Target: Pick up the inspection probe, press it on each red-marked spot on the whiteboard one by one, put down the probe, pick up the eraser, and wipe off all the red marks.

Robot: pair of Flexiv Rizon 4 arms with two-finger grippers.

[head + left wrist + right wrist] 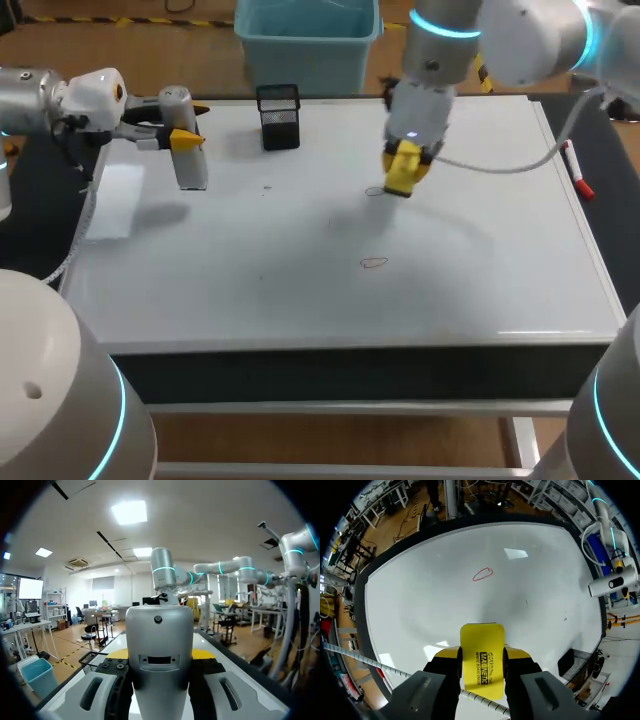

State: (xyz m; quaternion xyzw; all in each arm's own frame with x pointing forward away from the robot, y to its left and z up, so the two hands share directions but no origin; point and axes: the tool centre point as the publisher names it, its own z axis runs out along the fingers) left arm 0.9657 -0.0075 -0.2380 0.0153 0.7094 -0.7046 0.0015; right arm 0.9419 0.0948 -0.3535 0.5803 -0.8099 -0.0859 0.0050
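Eraser is a flat yellow block with black print on its face, pinched at both sides by the right gripper, jaws narrow and closed on it. It is held up over the far middle of the whiteboard, just beside a faint ring mark; it's not touching the board. Right wrist view: eraser stands upright between the yellow tips of the right gripper, and a red mark, a small open loop, lies ahead of it on bare white surface. The same red loop in the head view is nearer the board's front, well apart from the eraser. Probe, a grey-white rounded cylinder, is over the board's left part, upright, held by the left gripper, jaws closed on its sides. Left wrist view: probe fills the gap between the fingers of the left gripper. Black mesh holder stands at the board's far edge between the two arms; contents not readable. Red-capped marker lies along the right edge. Pale patch of reflected light lies on the left part of the board.
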